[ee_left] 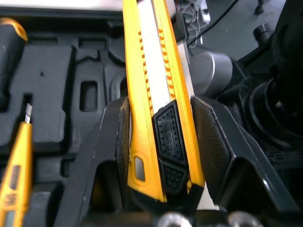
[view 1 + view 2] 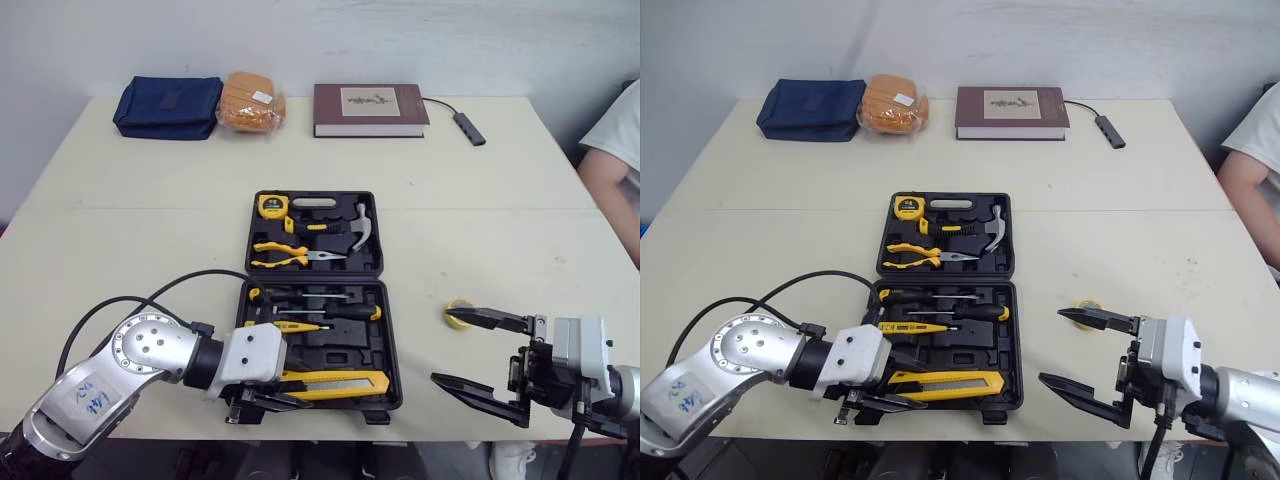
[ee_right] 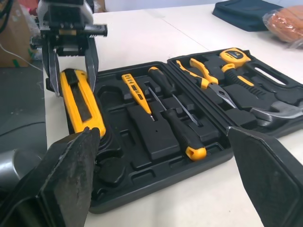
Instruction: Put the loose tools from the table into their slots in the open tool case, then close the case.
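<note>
Knife (image 2: 340, 384) | clamped in left hand (image 2: 292, 396) | at case (image 2: 345, 352) front slot

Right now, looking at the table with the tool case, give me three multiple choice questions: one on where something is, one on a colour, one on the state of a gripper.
1. Where is the yellow tape roll relative to the tool case?
A: in one of its slots. B: on the table, to its right. C: on top of its lid.

2. What colour is the pouch at the far edge of the table?
A: dark blue. B: red. C: green.

3. What state is the right gripper in?
A: shut on the tape roll. B: shut on the case handle. C: open, holding nothing.

Answers:
1 B, the roll lies on bare tabletop outside the case.
2 A, its fabric is navy.
3 C, its two fingers stand wide apart with nothing between them.
</note>
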